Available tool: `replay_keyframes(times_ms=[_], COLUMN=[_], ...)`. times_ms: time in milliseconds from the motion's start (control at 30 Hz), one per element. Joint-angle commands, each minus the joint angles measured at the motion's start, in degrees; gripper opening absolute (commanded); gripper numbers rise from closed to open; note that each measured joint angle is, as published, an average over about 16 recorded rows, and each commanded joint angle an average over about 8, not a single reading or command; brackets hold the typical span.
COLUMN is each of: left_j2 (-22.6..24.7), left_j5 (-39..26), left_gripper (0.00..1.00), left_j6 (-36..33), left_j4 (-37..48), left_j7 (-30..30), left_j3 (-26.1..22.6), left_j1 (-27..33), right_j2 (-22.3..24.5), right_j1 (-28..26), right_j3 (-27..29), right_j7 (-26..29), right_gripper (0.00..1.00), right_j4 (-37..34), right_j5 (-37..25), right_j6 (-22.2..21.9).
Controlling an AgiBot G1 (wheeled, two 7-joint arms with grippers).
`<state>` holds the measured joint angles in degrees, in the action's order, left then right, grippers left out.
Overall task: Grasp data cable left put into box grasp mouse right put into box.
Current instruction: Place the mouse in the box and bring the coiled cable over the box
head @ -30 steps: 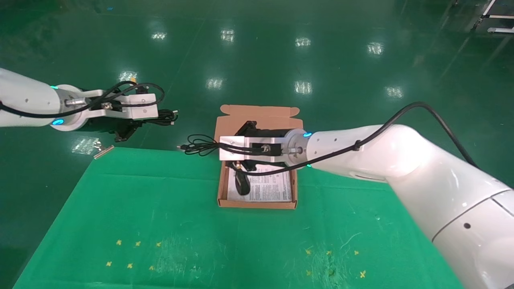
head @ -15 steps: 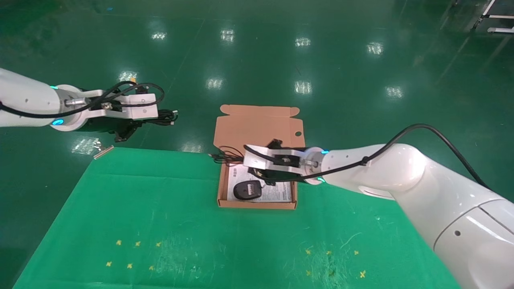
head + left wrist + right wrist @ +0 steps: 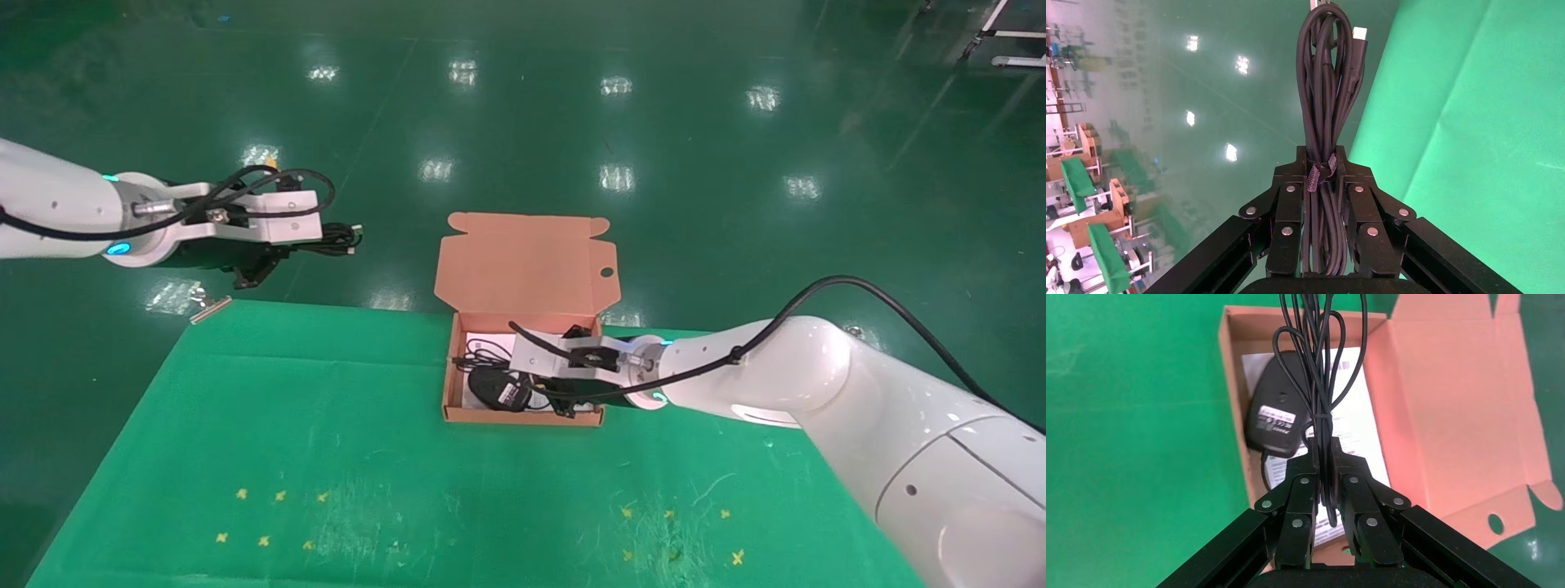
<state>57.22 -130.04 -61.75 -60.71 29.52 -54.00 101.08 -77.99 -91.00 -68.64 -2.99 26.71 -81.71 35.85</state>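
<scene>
In the head view, the box (image 3: 523, 269) sits at centre frame on the counter (image 3: 327, 457), whose cover is a matte, faintly creased green cloth. It is a shallow salmon cardboard carton; its flat lid stands open at the far side, pierced by one small round hole. The mouse (image 3: 500, 389), a smooth black oval lying label-side up, rests on the white printed leaflet (image 3: 1364, 435) inside. The right gripper (image 3: 549, 390) hangs low over the box, jaws narrow and pinching the mouse's thin cord (image 3: 1324, 386), which spills in loose loops. At upper left, out past the counter's edge, the left gripper (image 3: 282, 245) has its jaws clamped on the data cable (image 3: 1326, 104), a tight strap-bound bundle of glossy black loops ending in a silver plug.
</scene>
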Motion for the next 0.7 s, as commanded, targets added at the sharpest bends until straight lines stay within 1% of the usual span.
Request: replay_keyframes(times_ms=[33,200,367,533,700], left_j2=[-0.1,0.9,3.3,6.1,9.7], left_j5=[-0.1,0.7,2.1,3.9,6.7], left_gripper=[0.0,0.0,0.0,0.0,0.0], left_j6=[-0.1,0.6,2.7,5.3,8.6], left_j4=[0.0,0.2,2.2,6.0,10.1], left_j7=[0.0,-0.6,-2.8,-6.2,-11.1], left_j3=[0.0,-0.2,-0.5,-0.8,-0.9], left_j1=[0.1,-0.7,-2.0,-2.9,-4.3], right_j2=[-0.1,1.2,2.6,4.5,7.3], right_j1=[0.0,0.1,0.0,-0.4,-1.3], right_j3=[-0.8,-1.2,-1.2,-1.0,-0.8], right_j7=[0.5,0.7,1.2,1.9,2.8], right_gripper=[1.0,1.0,1.0,1.0,1.0], right_j4=[-0.2,1.5,3.0,4.4,6.2], right_j5=[0.1,0.4,0.5,0.5,0.0], right_j6=[0.3,0.4,0.2,-0.2,-1.1])
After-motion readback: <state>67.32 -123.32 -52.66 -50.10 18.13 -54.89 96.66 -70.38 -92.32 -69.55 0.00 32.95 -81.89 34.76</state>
